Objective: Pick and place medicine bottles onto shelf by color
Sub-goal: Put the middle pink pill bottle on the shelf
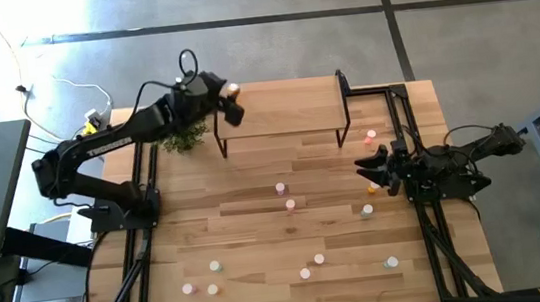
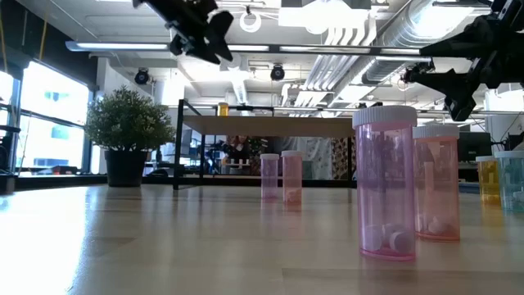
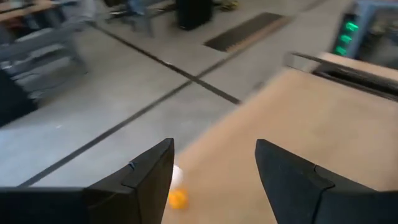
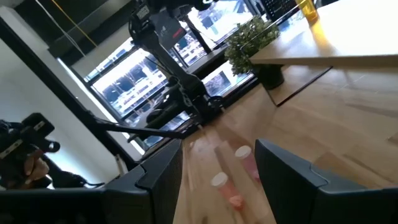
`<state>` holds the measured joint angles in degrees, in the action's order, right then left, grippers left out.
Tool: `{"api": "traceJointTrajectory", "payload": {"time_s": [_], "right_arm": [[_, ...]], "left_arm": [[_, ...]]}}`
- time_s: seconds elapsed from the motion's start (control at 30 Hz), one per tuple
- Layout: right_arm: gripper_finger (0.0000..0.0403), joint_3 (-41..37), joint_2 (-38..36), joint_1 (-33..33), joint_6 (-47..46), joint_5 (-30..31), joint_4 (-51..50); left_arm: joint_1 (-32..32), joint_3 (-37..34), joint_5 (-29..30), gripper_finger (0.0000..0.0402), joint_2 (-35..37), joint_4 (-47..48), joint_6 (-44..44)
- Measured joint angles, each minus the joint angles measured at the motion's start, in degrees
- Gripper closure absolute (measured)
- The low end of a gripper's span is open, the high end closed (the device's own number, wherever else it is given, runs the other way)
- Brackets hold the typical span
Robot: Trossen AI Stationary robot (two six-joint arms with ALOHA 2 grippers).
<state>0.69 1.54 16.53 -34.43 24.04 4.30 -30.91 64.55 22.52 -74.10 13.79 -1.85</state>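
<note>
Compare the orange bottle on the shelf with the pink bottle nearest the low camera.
The orange bottle stands up on the shelf, at its left end under the left gripper; the pink bottle stands down on the table. One is orange, the other see-through light pink. Both stand upright.

Counted: one shelf [image 1: 281, 108]; one potted plant [image 1: 184, 138]; one bottle on the shelf [image 1: 231, 90]; eleven bottles on the table [image 1: 293, 269]; two arms.

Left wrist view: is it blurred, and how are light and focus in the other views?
Left wrist view: smeared by motion. Low view: bright windows backlight the potted plant; the nearest pink bottle is sharp. Right wrist view: glare on the shelf.
</note>
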Motion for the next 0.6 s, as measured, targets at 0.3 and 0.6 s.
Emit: {"api": "traceJointTrajectory", "payload": {"time_s": [0.3,0.6], "right_arm": [[0.0210,1.2,0.1,0.0,1.4,-5.1,4.2],[0.0210,14.8,5.4,0.0,7.3,-5.0,-9.1]], "left_arm": [[13.0,-7.1,-4.4,0.0205,7.8,2.2,-5.2],[24.7,-16.8,-2.4,0.0206,13.0,-3.6,-11.4]]}}
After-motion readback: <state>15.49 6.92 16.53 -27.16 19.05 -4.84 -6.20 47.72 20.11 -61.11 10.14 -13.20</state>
